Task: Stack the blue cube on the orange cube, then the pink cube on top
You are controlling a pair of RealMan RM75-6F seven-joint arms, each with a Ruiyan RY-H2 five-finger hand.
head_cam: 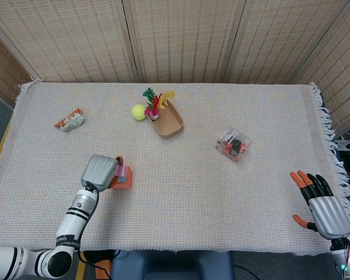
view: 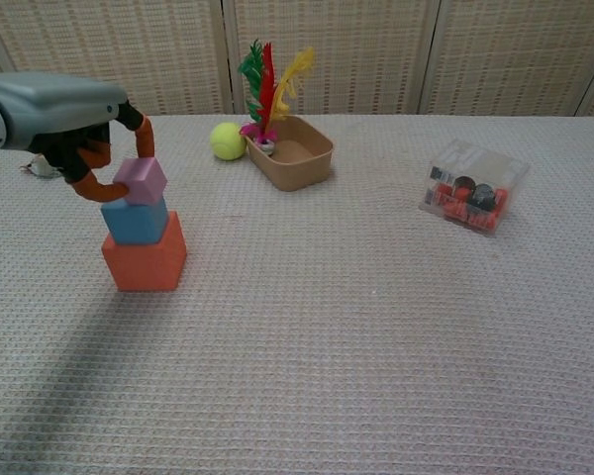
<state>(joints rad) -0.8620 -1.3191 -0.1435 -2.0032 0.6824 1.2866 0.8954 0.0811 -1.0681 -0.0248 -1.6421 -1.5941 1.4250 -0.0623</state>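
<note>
Your left hand (view: 84,139) pinches pink cube (view: 141,181) w/ fingertips, seated atop blue cube (view: 135,220) on orange cube (view: 145,259) (slightly skewed, so you hold to steady it). Right hand (head_cam: 322,204) idles open, far off.

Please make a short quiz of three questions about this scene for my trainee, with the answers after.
1. True or false: the pink cube sits on the blue cube.
2. Which hand holds the pink cube: A) the left hand, B) the right hand?
3. Fill in: the yellow ball lies beside the tan ____.

Key
1. True; it sits slightly tilted, and the blue cube rests on the orange cube.
2. A; fingers pinch it from both sides.
3. tray
</note>
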